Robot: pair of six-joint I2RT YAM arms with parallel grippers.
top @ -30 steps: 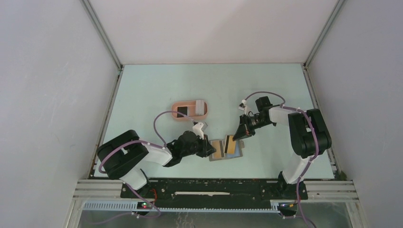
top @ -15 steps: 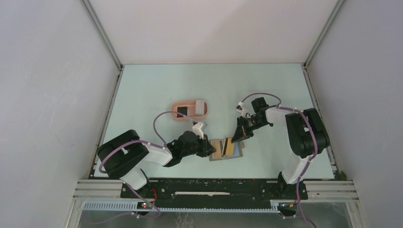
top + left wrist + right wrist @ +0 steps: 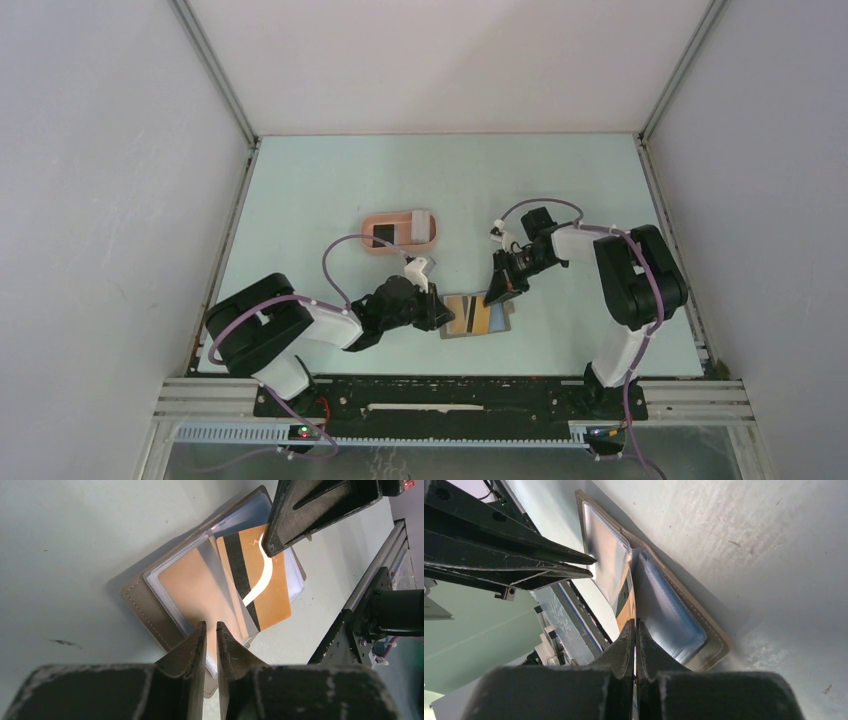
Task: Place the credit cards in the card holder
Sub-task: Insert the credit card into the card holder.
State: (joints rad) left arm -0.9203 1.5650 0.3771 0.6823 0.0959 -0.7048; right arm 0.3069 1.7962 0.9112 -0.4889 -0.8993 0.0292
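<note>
Left of centre in the top view, the salmon-pink tray is seen with a black card [image 3: 384,235] and a whitish-grey card [image 3: 421,224] lying in it. Below it, the left gripper [image 3: 210,626] is narrowed onto the clear sleeve [image 3: 200,587] of the open grey wallet [image 3: 145,607]. Further right, over the wallet, the yellow-orange card [image 3: 270,595] is pinched by the fully closed right gripper [image 3: 634,625].
</note>
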